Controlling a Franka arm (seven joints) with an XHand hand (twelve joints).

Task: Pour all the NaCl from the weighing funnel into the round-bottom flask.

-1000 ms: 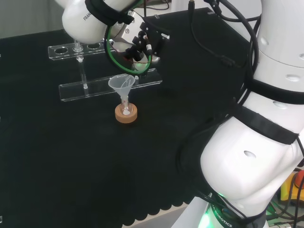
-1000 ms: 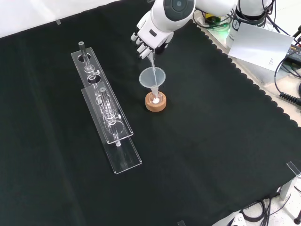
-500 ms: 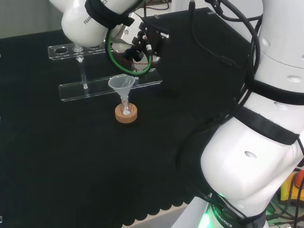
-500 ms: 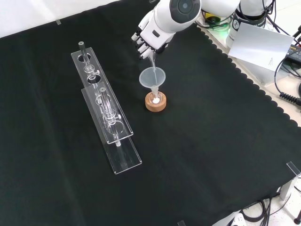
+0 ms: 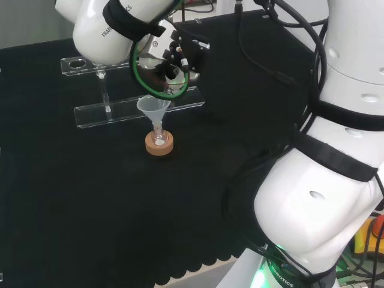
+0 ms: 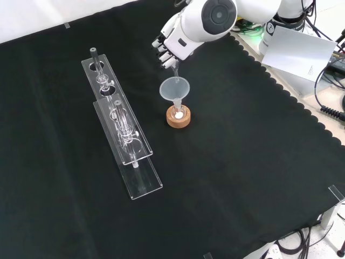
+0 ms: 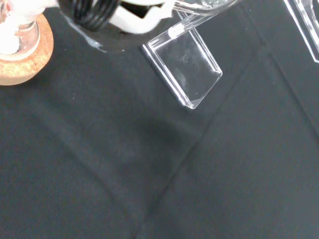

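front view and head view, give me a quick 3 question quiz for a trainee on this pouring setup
1. True or false: the round-bottom flask sits on a cork ring.
2. In the front view, where is the hand relative to the clear funnel in the flask's neck?
A. Above it
B. Below it
C. Far off at the view's left edge
3. Fill in: white powder shows at the bottom of the ____.

Key
1. True.
2. A. The hand holds the weighing funnel tilted, its tip over the funnel's mouth.
3. Flask.
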